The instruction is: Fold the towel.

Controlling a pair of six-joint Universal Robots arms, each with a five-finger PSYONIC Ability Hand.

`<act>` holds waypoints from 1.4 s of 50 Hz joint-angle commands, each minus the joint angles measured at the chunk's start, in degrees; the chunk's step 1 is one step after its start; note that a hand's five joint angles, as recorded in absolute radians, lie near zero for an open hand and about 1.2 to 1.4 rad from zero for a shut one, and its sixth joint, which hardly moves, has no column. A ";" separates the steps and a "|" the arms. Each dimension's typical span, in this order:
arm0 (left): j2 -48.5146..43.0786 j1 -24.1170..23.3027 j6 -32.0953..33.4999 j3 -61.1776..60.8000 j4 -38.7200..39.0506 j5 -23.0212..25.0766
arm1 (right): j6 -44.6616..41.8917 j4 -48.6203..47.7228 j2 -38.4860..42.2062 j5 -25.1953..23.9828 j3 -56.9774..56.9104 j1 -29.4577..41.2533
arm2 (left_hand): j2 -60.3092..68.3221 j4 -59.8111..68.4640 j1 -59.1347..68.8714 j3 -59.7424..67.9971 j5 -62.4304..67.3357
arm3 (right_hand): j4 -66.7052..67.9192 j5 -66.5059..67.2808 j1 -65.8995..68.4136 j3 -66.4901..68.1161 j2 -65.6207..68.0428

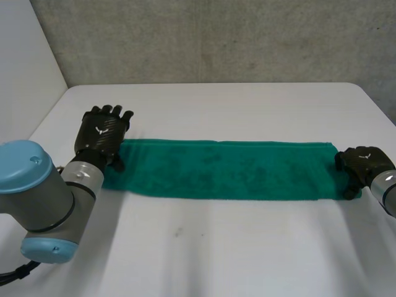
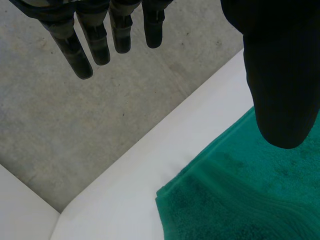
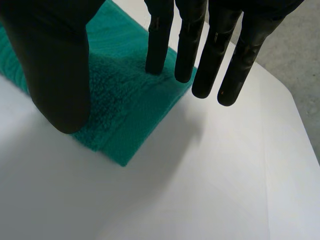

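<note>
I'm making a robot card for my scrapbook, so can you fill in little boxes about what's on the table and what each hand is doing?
Towel: green, a long flat strip across the white table
Left hand: open, fingers straight, at the towel's left end
Right hand: partly open, fingers bent, over the towel's right end
Folding: neither end lifted yet

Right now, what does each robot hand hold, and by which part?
Nothing is held. The left robot hand is open and the right robot hand partly open, one at each short end of the long green terry towel.
</note>
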 commanded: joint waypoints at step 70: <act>-0.27 -11.09 -1.50 9.14 -0.06 -0.27 | -3.61 3.43 0.54 6.17 -23.13 40.69 | -1.60 -1.66 -0.96 -2.08 -2.76 | -23.67 -22.45 -18.84 -23.80 -23.68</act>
